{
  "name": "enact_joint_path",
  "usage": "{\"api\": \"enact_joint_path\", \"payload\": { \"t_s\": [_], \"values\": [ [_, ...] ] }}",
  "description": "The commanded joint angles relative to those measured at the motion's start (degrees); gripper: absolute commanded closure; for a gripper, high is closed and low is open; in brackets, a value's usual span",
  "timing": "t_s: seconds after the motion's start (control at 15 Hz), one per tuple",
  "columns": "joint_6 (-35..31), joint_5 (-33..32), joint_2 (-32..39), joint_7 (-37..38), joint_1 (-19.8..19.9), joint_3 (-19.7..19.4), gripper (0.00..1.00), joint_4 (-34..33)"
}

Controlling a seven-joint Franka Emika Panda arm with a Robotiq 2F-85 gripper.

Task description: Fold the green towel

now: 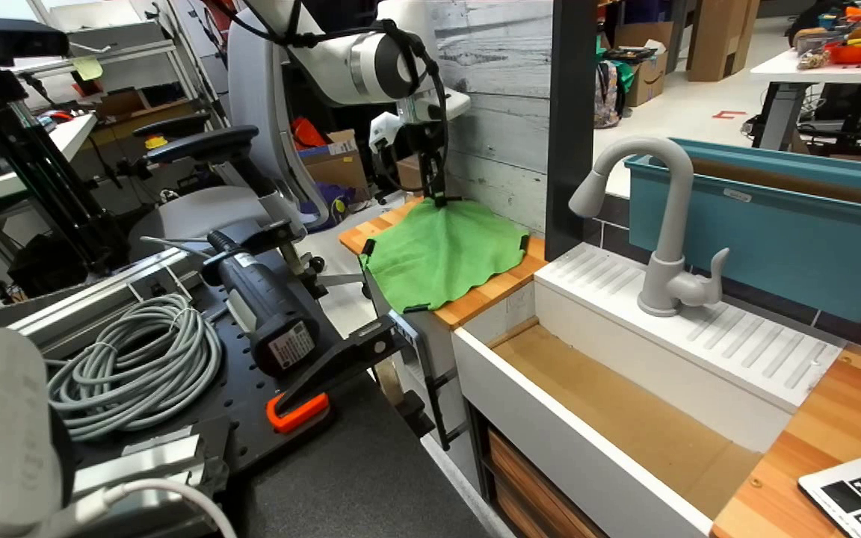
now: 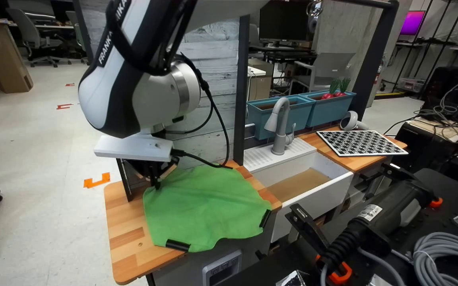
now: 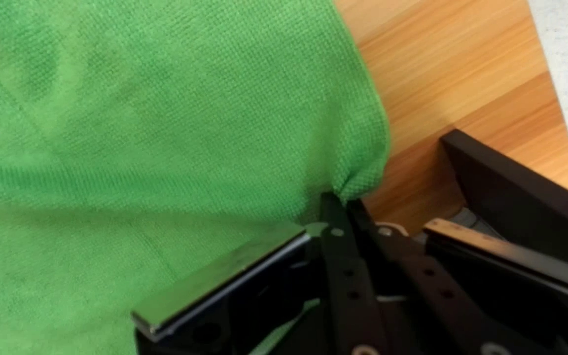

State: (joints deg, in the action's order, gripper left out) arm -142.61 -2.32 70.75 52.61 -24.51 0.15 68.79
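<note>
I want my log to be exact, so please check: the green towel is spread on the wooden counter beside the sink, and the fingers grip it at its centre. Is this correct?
Not quite: the fingers grip the green towel at its edge, not at its centre, as the wrist view shows. The towel is indeed spread on the wooden counter beside the sink.

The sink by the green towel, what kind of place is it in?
Probably a robotics lab, not somebody's home: there's a robot arm, a black tripod, and the sink has a cardboard-looking bottom.
</note>
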Motion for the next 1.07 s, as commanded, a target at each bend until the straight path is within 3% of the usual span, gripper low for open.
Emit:
{"api": "enact_joint_path", "payload": {
  "t_s": [0.0,0.6,1.0],
  "values": [
    [-4.5,-1.7,-7.5,0.5,-1.6,-0.8,0.99,11.5],
    [-25.0,3.2,-16.5,1.5,-2.0,-3.4,0.99,36.7],
    [-33.2,9.5,-20.0,-0.4,-1.1,-4.3,0.99,46.3]
  ]
}}
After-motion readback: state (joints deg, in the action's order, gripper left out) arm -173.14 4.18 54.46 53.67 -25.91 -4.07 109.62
